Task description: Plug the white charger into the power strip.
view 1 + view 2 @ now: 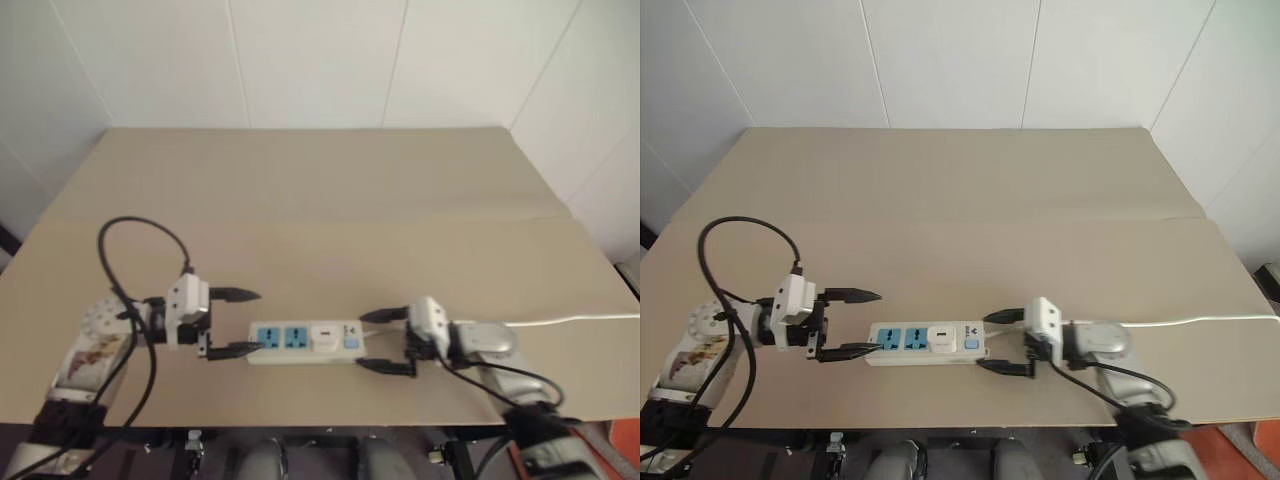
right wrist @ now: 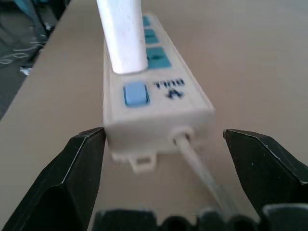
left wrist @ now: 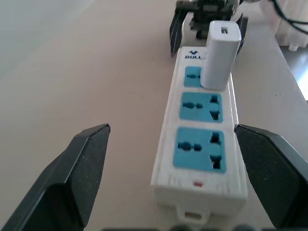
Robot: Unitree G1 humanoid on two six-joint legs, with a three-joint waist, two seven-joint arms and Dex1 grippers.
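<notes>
— So, what does the table (image 1: pixel 300 190) look like?
— Wide and tan, with a seam running across its middle. Its whole far half is bare up to the white wall, and broad open surface lies on both sides of the work.
— And the power strip (image 1: pixel 290 355)?
— It lies flat near the front edge, long axis running left to right. A narrow band of table sits between it and that edge. Its thin cord (image 1: pixel 580 320) leaves the switch end and trails off to the right edge.
— The arms?
— One at each end of the strip. The left gripper (image 1: pixel 235 322) has its fingers spread wide, straddling the strip's left end; whether the near finger touches the casing I cannot tell. The right gripper (image 1: pixel 385 340) is likewise spread, its fingers either side of the cord end, holding nothing.
— Where is the white charger (image 3: pixel 220 55)?
— Standing upright in the socket nearest the blue switch (image 2: pixel 134 94). The other two blue sockets are free.
</notes>
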